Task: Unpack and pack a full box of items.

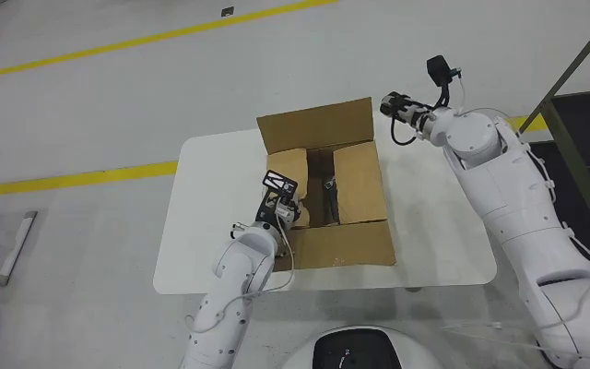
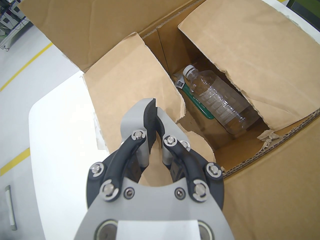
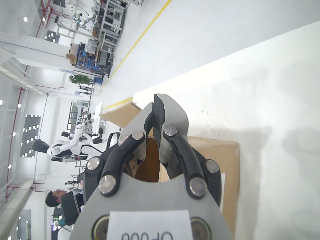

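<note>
A brown cardboard box (image 1: 355,242) stands on the white table (image 1: 212,249), its back flap (image 1: 318,124) upright and two inner flaps half folded over the opening. Through the gap lies a clear plastic bottle (image 2: 220,101) with a white cap beside a slim green-handled tool. My left gripper (image 2: 153,106) is shut with nothing in it, just over the torn left inner flap (image 2: 130,81); from above it sits at the box's near left corner (image 1: 279,205). My right gripper (image 3: 155,104) is shut and empty, beside the box's far right corner (image 1: 389,104).
Bare table surface lies to the left of the box and to its right (image 1: 442,231). A dark green frame (image 1: 562,101) stands off the table's right side. Yellow floor lines (image 1: 83,177) run past the table.
</note>
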{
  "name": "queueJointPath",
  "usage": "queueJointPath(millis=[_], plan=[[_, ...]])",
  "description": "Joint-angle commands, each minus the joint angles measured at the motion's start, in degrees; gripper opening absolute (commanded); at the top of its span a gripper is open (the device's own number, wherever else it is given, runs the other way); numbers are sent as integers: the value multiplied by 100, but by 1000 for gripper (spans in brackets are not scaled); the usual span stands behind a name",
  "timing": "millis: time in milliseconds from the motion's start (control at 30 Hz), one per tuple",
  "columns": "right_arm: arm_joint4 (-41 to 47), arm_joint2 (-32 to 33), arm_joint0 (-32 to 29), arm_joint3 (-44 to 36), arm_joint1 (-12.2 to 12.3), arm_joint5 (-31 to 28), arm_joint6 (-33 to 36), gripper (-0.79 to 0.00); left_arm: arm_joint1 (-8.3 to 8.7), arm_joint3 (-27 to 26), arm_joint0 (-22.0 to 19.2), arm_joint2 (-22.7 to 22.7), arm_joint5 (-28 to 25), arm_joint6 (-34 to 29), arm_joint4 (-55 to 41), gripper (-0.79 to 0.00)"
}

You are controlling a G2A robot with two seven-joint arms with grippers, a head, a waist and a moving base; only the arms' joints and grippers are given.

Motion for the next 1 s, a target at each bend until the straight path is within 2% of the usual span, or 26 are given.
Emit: queueJointPath(millis=[0,300,467,567,800,900,967], plan=[[-172,0,-103,-250,21,-91,-139,-785,3,-63,19,-16,14,-2,21,0],[-667,330,-954,-1863,188,168,-274,-785,24,-737,245,-353,313,76,-209,0],[-694,498,-1237,-2440,238,344,-236,-785,23,-1156,412,-635,767,292,-403,0],[-1182,465,-1456,-2811,284,374,-201,-785,26,-1299,493,-799,955,405,-473,0],[-1558,689,-2034,-3370,385,776,134,-785,43,-1028,603,-1087,1426,352,-164,0],[-1542,901,-2224,-3343,405,1219,-29,-785,37,-692,508,-1108,1918,174,346,0],[-1468,983,-2334,-3255,408,1302,-159,-785,18,-413,414,-1010,2206,210,685,0]])
